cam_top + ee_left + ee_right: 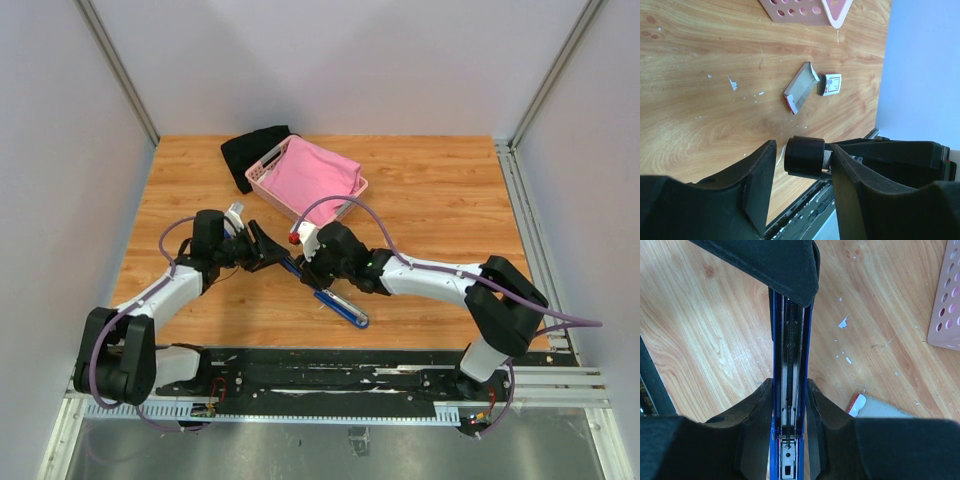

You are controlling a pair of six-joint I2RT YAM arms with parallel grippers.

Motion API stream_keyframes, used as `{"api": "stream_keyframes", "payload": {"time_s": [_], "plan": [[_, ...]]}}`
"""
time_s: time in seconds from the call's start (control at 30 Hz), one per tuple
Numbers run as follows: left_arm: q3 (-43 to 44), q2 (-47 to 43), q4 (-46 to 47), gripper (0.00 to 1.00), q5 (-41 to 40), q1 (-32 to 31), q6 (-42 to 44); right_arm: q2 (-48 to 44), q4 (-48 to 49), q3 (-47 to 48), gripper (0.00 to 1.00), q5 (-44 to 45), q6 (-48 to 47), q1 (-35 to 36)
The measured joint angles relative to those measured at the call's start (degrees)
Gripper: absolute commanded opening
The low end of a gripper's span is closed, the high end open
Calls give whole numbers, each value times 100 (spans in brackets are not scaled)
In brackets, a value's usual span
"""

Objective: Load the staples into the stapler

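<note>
My right gripper (790,390) is shut on the blue stapler (790,330), which lies open with its spring channel bare. In the top view the stapler (342,306) slants toward the near edge, with the right gripper (318,263) on its far half. My left gripper (268,250) sits at the stapler's far end. Its jaws (804,150) stand open around a black rounded part (805,156); this touches one finger, with a gap to the other. The staples (801,89), silvery-grey in an open white carton with a red end, lie on the table beyond. The carton (880,410) also shows beside the right fingers.
A small white carton piece with dark print (831,84) lies next to the staples. A pink basket (305,178) holding pink cloth stands at the back centre, with a black cloth (250,150) at its left. White flecks dot the wooden table (440,200).
</note>
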Motion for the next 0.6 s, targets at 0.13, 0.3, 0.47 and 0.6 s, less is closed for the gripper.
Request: {"api": "stream_keyframes", "payload": {"time_s": [0.13, 0.3, 0.47, 0.6], "plan": [[0, 81, 61, 38, 33, -11, 28, 44, -7, 2, 1, 0, -24, 2], [15, 219, 151, 19, 85, -50, 229, 98, -57, 15, 1, 15, -33, 2], [81, 192, 127, 11, 31, -105, 514, 144, -227, 144, 18, 146, -22, 2], [125, -111, 76, 9, -199, -144, 796, 197, -573, 476, 32, 369, 7, 9]]}}
